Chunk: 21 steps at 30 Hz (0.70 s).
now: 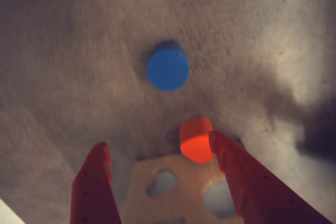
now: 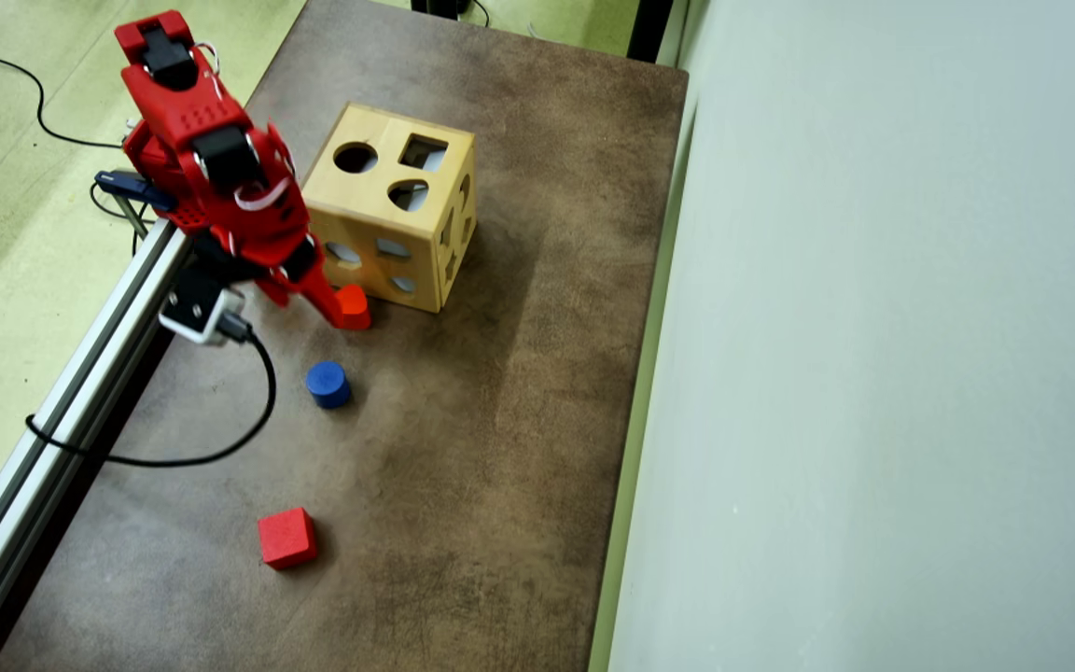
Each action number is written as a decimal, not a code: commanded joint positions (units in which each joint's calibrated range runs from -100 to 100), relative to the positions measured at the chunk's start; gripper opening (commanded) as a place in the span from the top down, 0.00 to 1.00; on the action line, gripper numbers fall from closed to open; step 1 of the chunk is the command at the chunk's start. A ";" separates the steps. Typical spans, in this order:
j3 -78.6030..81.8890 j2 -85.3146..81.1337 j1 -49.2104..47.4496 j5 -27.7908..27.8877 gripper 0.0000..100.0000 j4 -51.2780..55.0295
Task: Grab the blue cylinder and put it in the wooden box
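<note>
The blue cylinder (image 1: pixel 167 69) stands upright on the brown table, ahead of my gripper (image 1: pixel 159 142) in the wrist view. In the overhead view the blue cylinder (image 2: pixel 328 384) lies a little below my gripper (image 2: pixel 321 310). The gripper is open and empty, its red fingers (image 1: pixel 94 182) wide apart. The wooden box (image 1: pixel 181 182) with cut-outs shows between the fingers. In the overhead view the wooden box (image 2: pixel 393 205) stands just right of the arm.
An orange-red rounded block (image 2: pixel 352 306) sits against the box's lower corner, beside my right finger in the wrist view (image 1: pixel 197 140). A red cube (image 2: pixel 286 538) lies nearer the front. A metal rail (image 2: pixel 80 373) and a black cable (image 2: pixel 258 401) run along the table's left edge.
</note>
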 commanded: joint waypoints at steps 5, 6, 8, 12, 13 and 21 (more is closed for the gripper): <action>-2.00 5.34 0.24 0.93 0.70 -3.56; -2.09 6.53 0.24 0.93 0.70 -3.56; -2.09 8.65 0.24 0.93 0.70 -3.56; -2.09 11.28 -0.13 0.93 0.70 -3.64; -2.18 11.45 -0.28 0.93 0.70 -3.64; -1.29 12.73 -0.35 0.93 0.70 -9.35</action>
